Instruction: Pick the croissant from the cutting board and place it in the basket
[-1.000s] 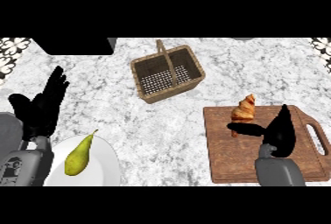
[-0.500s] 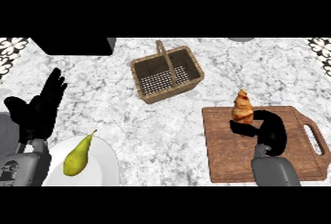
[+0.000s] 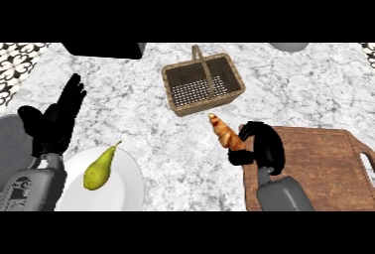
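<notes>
— Head view: marble counter (image 3: 307, 94)?
— Yes. Right hand (image 3: 258, 146) was curled round the croissant (image 3: 225, 132), off the cutting board (image 3: 322, 168); its long axis pointed up-left at the basket (image 3: 203, 84), close beyond. Left hand (image 3: 53, 121) rested open, farther.

Bright, even light with no glare, only faint shadows on the counter (image 3: 293, 89).
</notes>
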### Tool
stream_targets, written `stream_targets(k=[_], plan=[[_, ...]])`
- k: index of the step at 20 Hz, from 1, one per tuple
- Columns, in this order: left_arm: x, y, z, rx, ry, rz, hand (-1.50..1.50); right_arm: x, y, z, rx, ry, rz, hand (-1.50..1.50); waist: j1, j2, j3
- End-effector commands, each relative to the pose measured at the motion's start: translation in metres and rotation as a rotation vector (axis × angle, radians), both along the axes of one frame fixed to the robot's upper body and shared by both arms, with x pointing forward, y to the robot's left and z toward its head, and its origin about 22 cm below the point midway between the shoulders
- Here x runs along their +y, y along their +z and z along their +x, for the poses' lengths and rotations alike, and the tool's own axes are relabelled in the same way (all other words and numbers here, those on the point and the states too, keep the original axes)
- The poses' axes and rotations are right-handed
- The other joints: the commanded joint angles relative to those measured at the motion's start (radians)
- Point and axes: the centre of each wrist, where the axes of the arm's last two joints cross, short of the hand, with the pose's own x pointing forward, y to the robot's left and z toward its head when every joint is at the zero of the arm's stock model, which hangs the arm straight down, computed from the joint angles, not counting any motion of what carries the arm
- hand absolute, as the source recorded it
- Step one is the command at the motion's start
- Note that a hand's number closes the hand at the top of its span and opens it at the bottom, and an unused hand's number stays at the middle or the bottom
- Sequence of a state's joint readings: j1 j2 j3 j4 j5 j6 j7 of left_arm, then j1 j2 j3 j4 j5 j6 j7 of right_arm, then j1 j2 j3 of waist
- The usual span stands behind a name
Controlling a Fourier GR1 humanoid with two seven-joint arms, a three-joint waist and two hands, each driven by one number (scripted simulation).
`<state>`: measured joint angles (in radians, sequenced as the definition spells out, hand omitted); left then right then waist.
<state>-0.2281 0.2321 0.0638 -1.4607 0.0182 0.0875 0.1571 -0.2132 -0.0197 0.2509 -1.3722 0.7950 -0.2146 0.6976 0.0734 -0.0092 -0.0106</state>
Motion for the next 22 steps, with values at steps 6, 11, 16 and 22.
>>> stream_targets(k=[6,11,16,22], plan=[[-0.013,0.005,0.01,0.006,-0.056,0.003,0.0,0.129,-0.004,-0.112,0.024,1.156,0.162,1.5,0.059,0.015,0.016],[0.01,0.001,0.001,0.011,0.03,0.005,0.0,0.144,0.03,-0.18,-0.164,1.286,0.512,1.5,-0.046,0.004,0.012],[0.025,-0.002,-0.01,-0.001,0.06,-0.003,0.0,0.128,0.086,-0.181,-0.295,1.248,0.686,1.5,-0.07,0.005,0.01],[0.02,0.001,-0.004,0.022,0.065,-0.004,0.0,0.124,0.114,-0.178,-0.398,1.204,0.611,1.5,-0.094,-0.002,0.009]])
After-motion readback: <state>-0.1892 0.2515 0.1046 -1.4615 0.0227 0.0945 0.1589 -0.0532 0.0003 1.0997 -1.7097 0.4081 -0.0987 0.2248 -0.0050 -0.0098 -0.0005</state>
